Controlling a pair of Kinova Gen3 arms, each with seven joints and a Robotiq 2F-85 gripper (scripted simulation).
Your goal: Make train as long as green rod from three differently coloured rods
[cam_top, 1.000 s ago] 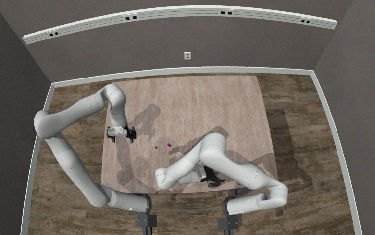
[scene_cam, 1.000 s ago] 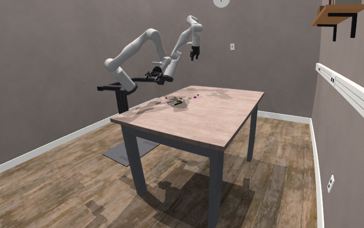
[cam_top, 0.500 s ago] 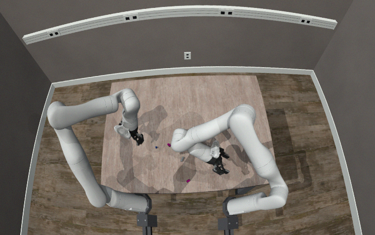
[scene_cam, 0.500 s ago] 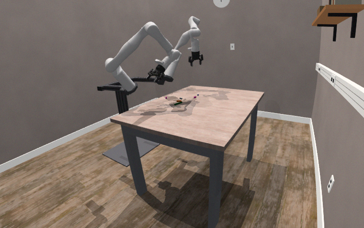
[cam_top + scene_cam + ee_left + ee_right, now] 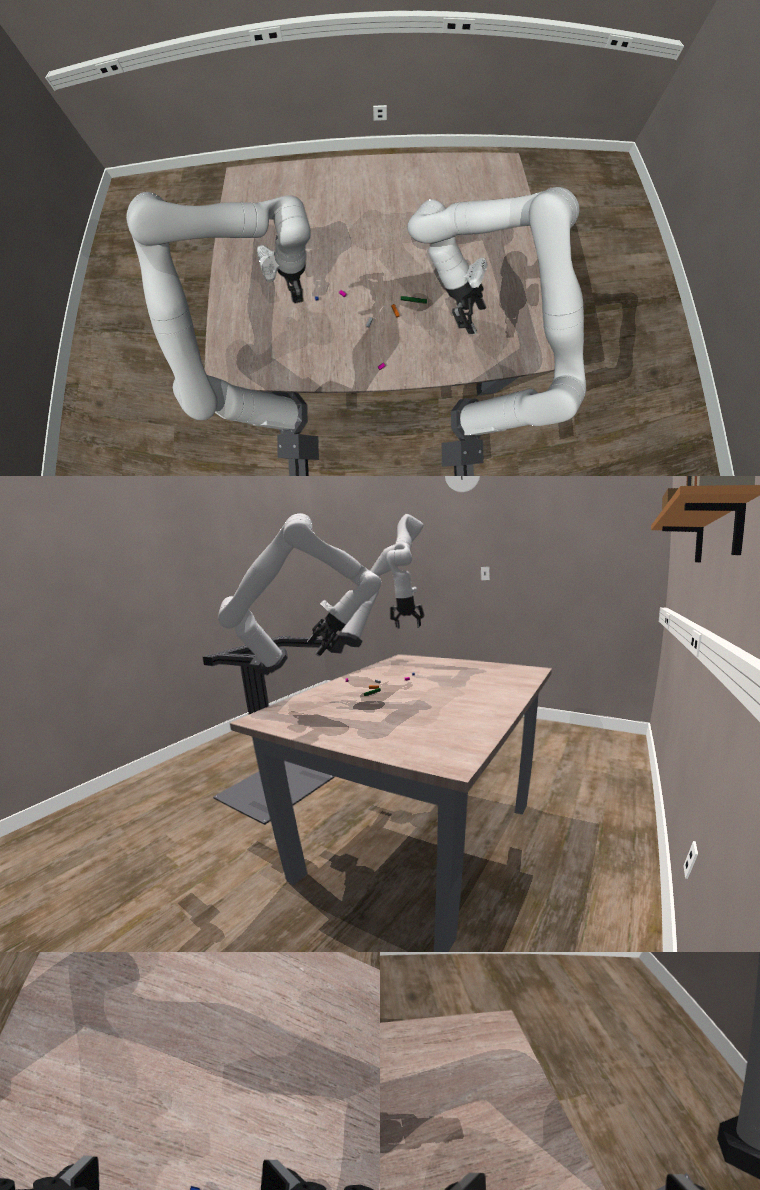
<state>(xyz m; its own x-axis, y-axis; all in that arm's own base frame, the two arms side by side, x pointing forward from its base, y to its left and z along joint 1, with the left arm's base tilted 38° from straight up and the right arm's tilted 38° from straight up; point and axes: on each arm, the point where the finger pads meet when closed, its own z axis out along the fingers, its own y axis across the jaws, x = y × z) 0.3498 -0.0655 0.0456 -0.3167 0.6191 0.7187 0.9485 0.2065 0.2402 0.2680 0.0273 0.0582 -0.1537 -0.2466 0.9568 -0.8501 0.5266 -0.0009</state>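
The green rod [image 5: 413,299] [image 5: 372,691] lies flat right of the table's middle. An orange rod [image 5: 395,310] [image 5: 373,687] lies apart from it, at an angle. A small grey rod [image 5: 369,322] [image 5: 377,681], one magenta rod [image 5: 342,293] [image 5: 407,678] and a tiny blue rod [image 5: 316,298] [image 5: 413,673] [image 5: 195,1188] lie scattered leftward in the top view. Another magenta rod [image 5: 381,366] [image 5: 346,680] lies near the front edge. My left gripper [image 5: 297,299] [image 5: 408,625] [image 5: 180,1177] is open, high above the table near the blue rod. My right gripper [image 5: 476,318] [image 5: 576,1184] is open and tilted, high up right of the green rod.
The wooden table [image 5: 370,179] [image 5: 476,728] bears the rods, with arm shadows across it. Both arms reach in from its front edge, their elbows beyond its left and right sides. A wall stands behind the table, and a shelf [image 5: 712,501] hangs high in the exterior view.
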